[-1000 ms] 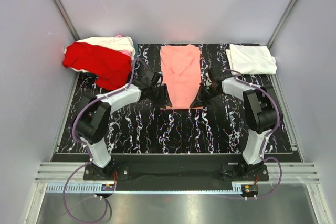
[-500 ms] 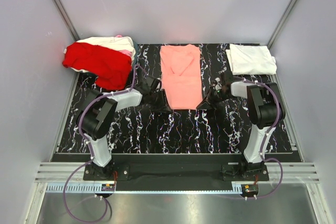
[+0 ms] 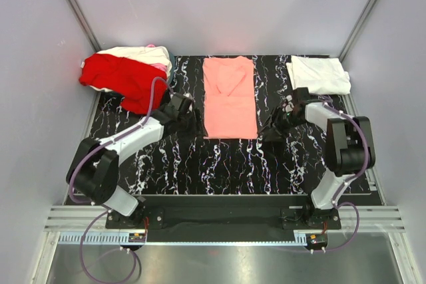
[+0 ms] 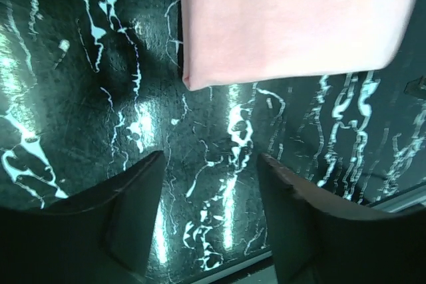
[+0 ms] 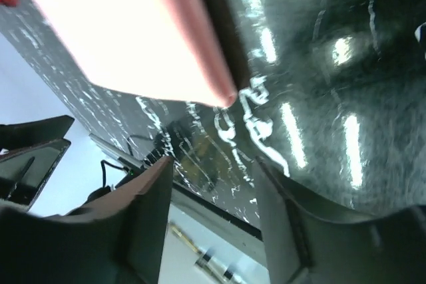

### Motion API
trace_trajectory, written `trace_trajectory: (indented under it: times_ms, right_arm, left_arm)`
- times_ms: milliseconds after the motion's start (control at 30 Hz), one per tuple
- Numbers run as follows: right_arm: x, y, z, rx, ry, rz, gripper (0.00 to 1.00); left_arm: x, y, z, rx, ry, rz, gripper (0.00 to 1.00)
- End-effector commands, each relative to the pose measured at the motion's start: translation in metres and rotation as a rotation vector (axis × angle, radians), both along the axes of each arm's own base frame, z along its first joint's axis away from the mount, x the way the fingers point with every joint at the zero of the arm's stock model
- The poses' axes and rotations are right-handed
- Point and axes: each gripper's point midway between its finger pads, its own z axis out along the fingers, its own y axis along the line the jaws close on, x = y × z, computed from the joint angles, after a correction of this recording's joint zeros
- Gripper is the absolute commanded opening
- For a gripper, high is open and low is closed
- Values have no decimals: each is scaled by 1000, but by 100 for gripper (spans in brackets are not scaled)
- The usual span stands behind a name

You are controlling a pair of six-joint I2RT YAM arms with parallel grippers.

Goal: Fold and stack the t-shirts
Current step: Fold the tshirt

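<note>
A salmon-pink t-shirt (image 3: 229, 98) lies flat as a long narrow strip in the middle of the black marbled mat (image 3: 219, 164). My left gripper (image 3: 193, 122) stands open just off its near left corner, nothing between the fingers. My right gripper (image 3: 272, 129) stands open off the near right corner, also empty. In the left wrist view the pink shirt's corner (image 4: 286, 24) lies beyond the open gripper (image 4: 210, 159). The right wrist view shows the pink edge (image 5: 133, 38) beyond that gripper (image 5: 213, 164). A red t-shirt (image 3: 126, 79) lies crumpled at the back left.
A pile of cream and pale pink shirts (image 3: 143, 54) sits behind the red one. A folded white t-shirt (image 3: 318, 74) lies at the back right corner. Grey walls close in the mat on three sides.
Both grippers have opened and let go of the pink shirt's near corners, then drawn outward from it. The shirt's near hem now lies flat.
</note>
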Motion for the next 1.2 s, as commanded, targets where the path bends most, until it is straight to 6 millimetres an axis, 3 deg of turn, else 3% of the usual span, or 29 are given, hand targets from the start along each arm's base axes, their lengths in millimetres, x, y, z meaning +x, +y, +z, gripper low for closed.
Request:
trace_trajectory:
  times_ms: [0, 200, 433, 733, 1167]
  right_arm:
    - [5, -8, 19, -65, -87, 13, 60]
    - [14, -7, 6, -66, -66, 27, 61]
    - [27, -4, -16, -67, -29, 41, 55]
    - [26, 16, -33, -101, 0, 105, 51]
    - [30, 18, -35, -153, -5, 112, 42]
  left_arm:
    - [9, 2, 4, -26, -49, 33, 64]
    - [13, -8, -19, -73, -15, 27, 63]
    - [19, -7, -34, -80, -6, 54, 61]
    - [25, -2, -49, -60, 2, 72, 58]
    - [29, -7, -68, -78, 25, 64, 50]
